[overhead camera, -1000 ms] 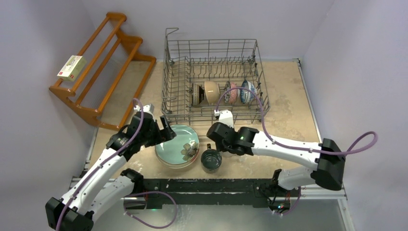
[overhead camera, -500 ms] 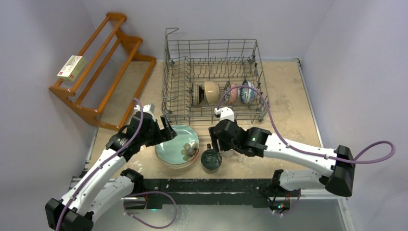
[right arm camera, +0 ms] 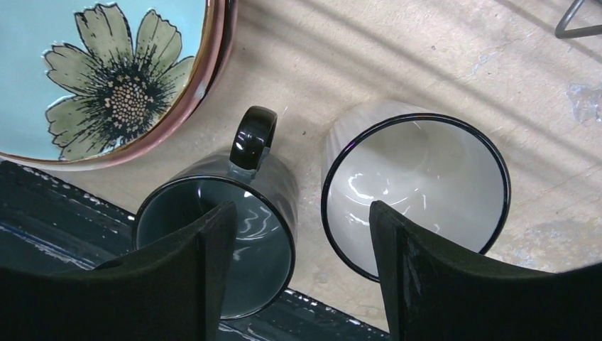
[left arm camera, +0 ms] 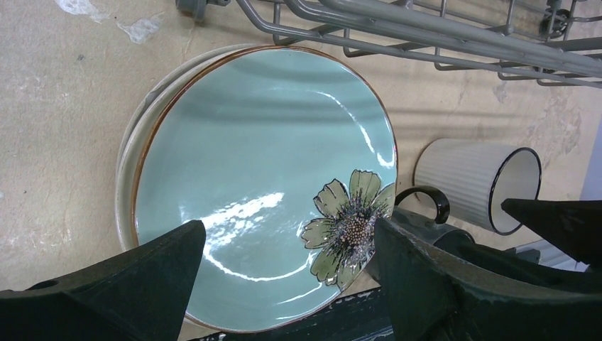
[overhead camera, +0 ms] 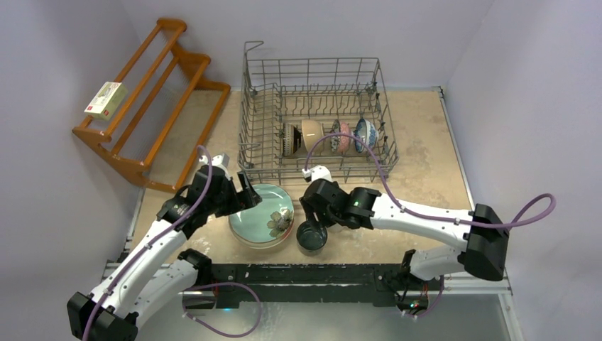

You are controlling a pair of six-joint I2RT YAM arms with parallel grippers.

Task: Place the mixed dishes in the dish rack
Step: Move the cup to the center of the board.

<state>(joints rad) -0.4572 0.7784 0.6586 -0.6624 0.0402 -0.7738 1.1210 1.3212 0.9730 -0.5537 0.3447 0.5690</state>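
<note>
Dish rack [overhead camera: 312, 71], a grey wire basket with tall sides, stands at the back of the tabletop [overhead camera: 426, 142]. Four bowls [overhead camera: 312, 135] are already in it, set on edge in a row between the tines, probably so they drain and leave room.

What is left to load sits in front of the rack, near the arm bases. A mint green plate [overhead camera: 259, 213] with a flower motif lies face up on top of a stack of other plates [left arm camera: 128, 177]. Just to its right stand a dark teal mug [right arm camera: 263, 213] and a white mug [right arm camera: 419, 185], both upright and just beside each other. The teal mug's handle points toward the rack.

Your left gripper [left arm camera: 287, 238] hovers over the green plate, spread wide and grasping nothing. Your right gripper [right arm camera: 302, 213] hangs above the two mugs, also released and empty. One finger sits over the teal mug's mouth and the other over the white mug's mouth, so the neighbouring walls of both mugs lie in the gap. As a judgement, closing here risks pinching both mugs instead of one.

The rack's front wall stands between these dishes and the tines, so each piece will likely need lifting over it. The right arm's purple cable [overhead camera: 376, 153] arcs across the front of the rack.

A wooden slatted shelf [overhead camera: 152, 92] with a small box [overhead camera: 106, 99] on it stands at far left.
</note>
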